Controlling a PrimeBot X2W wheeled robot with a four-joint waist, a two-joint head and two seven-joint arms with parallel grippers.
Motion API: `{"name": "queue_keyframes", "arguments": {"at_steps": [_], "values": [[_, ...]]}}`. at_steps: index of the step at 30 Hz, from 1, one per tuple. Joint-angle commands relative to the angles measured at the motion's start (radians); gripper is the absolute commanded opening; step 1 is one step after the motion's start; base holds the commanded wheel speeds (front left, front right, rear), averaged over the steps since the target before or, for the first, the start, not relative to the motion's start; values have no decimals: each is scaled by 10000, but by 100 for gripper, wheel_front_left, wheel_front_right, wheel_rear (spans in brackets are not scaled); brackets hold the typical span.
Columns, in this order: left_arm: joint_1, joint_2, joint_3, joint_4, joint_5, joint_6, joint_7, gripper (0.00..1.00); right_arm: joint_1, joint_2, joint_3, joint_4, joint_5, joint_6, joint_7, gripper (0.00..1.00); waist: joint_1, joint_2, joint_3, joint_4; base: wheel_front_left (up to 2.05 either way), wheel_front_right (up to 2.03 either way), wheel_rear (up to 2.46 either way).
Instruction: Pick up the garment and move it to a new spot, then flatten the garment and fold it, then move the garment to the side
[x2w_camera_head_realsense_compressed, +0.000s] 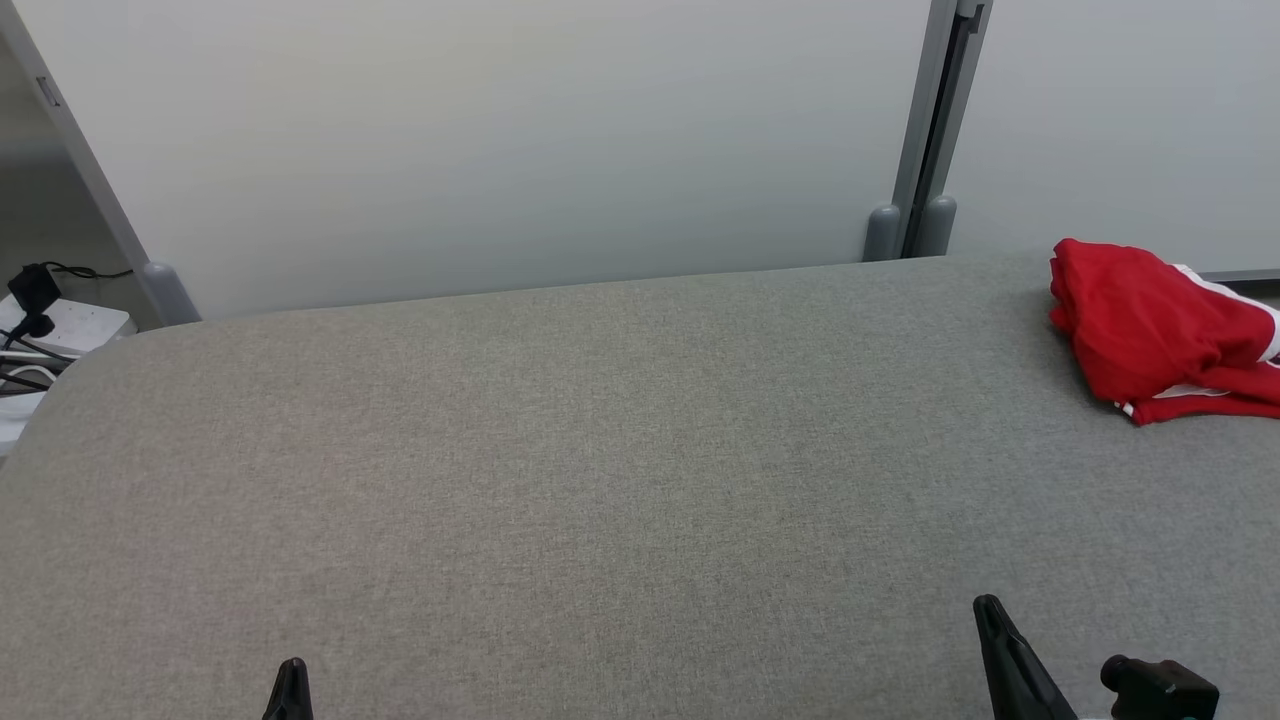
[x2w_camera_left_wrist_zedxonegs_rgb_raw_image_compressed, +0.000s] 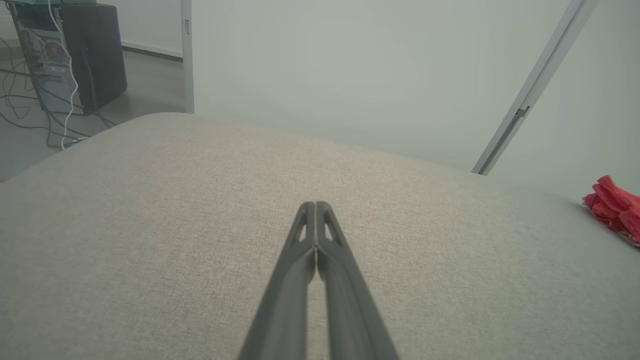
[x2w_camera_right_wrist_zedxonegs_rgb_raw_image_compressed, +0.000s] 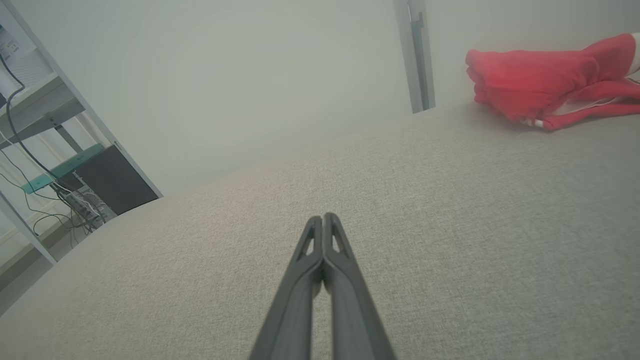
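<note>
A red garment (x2w_camera_head_realsense_compressed: 1160, 330) with white trim lies bunched at the far right of the grey fabric table (x2w_camera_head_realsense_compressed: 600, 480), partly cut off by the head view's right edge. It also appears as the red garment (x2w_camera_right_wrist_zedxonegs_rgb_raw_image_compressed: 545, 82) at the upper right of the right wrist view and as a red garment (x2w_camera_left_wrist_zedxonegs_rgb_raw_image_compressed: 615, 207) at the right edge of the left wrist view. My left gripper (x2w_camera_left_wrist_zedxonegs_rgb_raw_image_compressed: 316, 205) is shut and empty above the table near its front; its tip (x2w_camera_head_realsense_compressed: 292, 668) shows at the lower left. My right gripper (x2w_camera_right_wrist_zedxonegs_rgb_raw_image_compressed: 323, 217) is shut and empty, its tip (x2w_camera_head_realsense_compressed: 988, 605) at the lower right, well short of the garment.
Pale partition panels with a grey post (x2w_camera_head_realsense_compressed: 925, 130) stand behind the table. A power strip with cables (x2w_camera_head_realsense_compressed: 40, 320) sits past the table's left end. A computer tower (x2w_camera_left_wrist_zedxonegs_rgb_raw_image_compressed: 75, 55) and loose cables stand on the floor beyond.
</note>
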Motion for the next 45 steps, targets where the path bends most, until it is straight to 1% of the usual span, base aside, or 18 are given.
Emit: {"name": "queue_keyframes", "arguments": {"at_steps": [1, 27, 45], "values": [[-455, 122, 88, -182, -406, -86, 35, 0, -458, -108, -93, -270, 417, 0, 97, 0, -2, -1, 17, 13, 0, 0, 0], [-1243, 160, 225, 214, -3268, -418, 769, 0, -797, -222, -487, -268, 3232, -1, 737, 0, -2, -1, 206, 171, 0, 0, 0], [-1844, 189, 332, 518, -5445, -671, 1329, 0, -1055, -276, -832, -264, 5336, -1, 1260, 0, -2, -1, 350, 292, 0, 0, 0]]}}
